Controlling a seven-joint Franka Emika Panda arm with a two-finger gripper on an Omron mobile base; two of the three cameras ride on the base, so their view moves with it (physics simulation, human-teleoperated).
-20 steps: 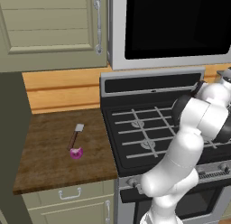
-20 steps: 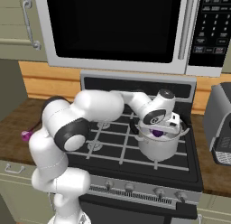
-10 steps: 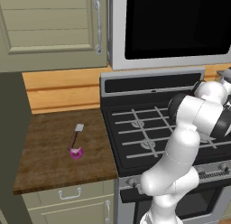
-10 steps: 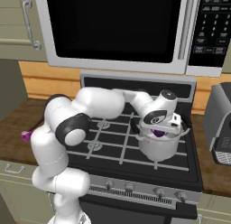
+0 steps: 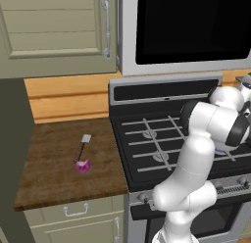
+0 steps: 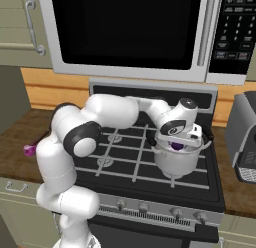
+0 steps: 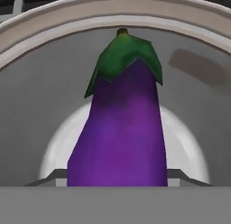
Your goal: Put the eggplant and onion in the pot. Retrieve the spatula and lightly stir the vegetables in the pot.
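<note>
The dark purple eggplant [image 7: 118, 142], green cap up, hangs inside the shiny steel pot [image 6: 175, 162] on the stove's front right burner. My gripper [image 6: 176, 142] sits right above the pot's mouth, shut on the eggplant [image 6: 176, 146], whose purple body peeks out under the hand. In the hand view the pot's grey wall [image 7: 40, 110] and rim curve around it. The pink onion [image 5: 82, 165] lies on the wooden counter left of the stove, touching the handle end of the spatula [image 5: 82, 147]. From the right side, the onion [image 6: 28, 150] shows just past the arm's shoulder.
A black gas stove [image 5: 147, 144] with grates lies beneath the arm, and a microwave [image 6: 135, 32] hangs above it. A grey appliance [image 6: 245, 137] stands on the counter right of the stove. Cabinet doors [image 5: 54, 31] hang over the wooden counter [image 5: 54, 178].
The arm's elbow has swung a little while the hand stayed over the pot with the eggplant. Onion and spatula have not moved.
</note>
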